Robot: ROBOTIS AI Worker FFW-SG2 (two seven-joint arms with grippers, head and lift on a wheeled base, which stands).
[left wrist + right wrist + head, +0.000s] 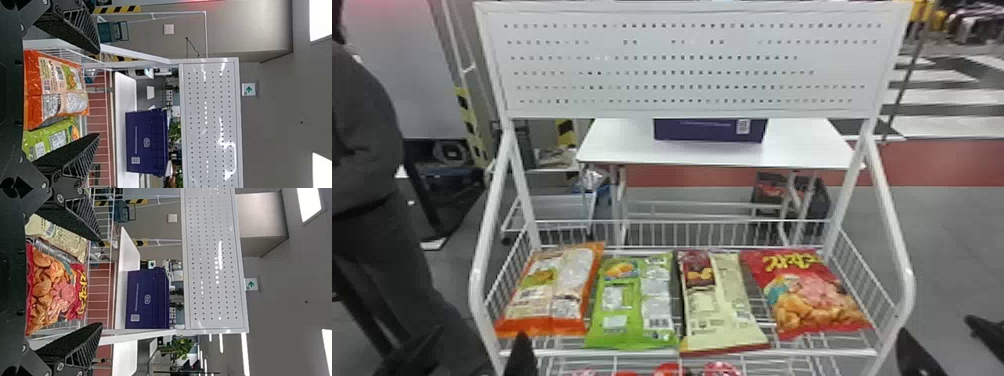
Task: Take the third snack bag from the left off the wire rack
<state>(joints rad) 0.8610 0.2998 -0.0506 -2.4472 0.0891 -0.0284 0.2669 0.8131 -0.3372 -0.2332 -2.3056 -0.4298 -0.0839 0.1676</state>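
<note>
Right hand (pixel 100 281) spread, cream snack bag (pixel 717 300) ahead-left

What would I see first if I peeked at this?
Four bright snack bags lie side by side in the white rack: an orange bag, a green bag, a cream bag and a red bag, from left to right. A big white pegboard stands above them. Behind the rack, a dark blue box sits on a white table.
</note>
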